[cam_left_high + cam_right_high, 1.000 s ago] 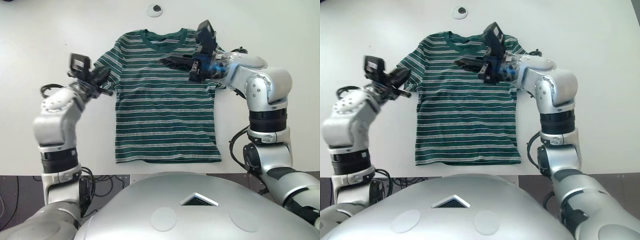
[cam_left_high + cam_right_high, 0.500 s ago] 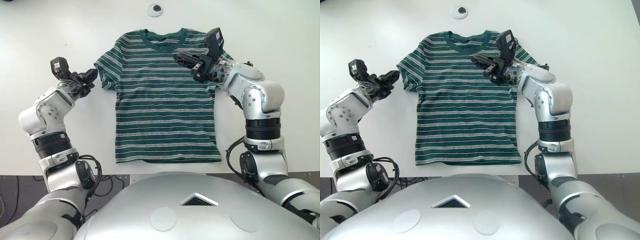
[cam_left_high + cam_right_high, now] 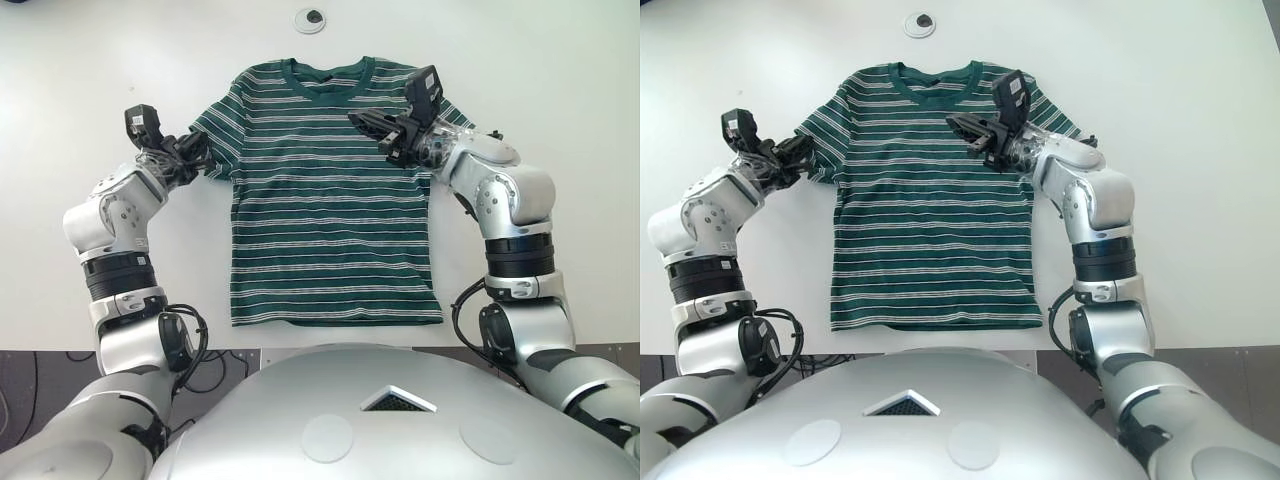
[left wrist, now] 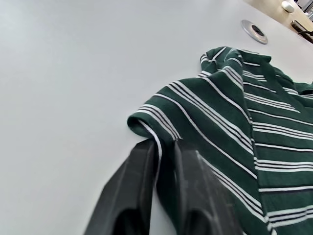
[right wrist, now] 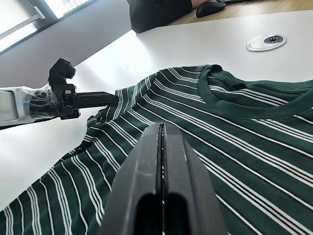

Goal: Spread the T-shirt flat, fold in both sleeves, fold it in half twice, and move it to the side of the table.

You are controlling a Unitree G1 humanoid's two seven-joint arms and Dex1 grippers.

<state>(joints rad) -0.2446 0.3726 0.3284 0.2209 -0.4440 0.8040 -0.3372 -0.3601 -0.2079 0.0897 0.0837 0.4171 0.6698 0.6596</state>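
Now L gripper (image 4: 159, 145) pinches T-shirt (image 3: 330, 220) sleeve; R gripper (image 3: 355, 119) closed, empty.

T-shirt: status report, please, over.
Left gripper shut on left sleeve hem. Right gripper shut, empty, above T-shirt. T-shirt flat. Grommet beyond it, apart.

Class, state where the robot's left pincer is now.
In the left eye view, the left pincer sits on the robot's left, closed on the sleeve hem of the green striped T-shirt.

T-shirt (image 3: 330, 220) on table (image 3: 560, 60) | left pincer (image 3: 195, 152) at its left sleeve | right pincer (image 3: 368, 124) over right shoulder | grommet (image 3: 310, 18) behind collar
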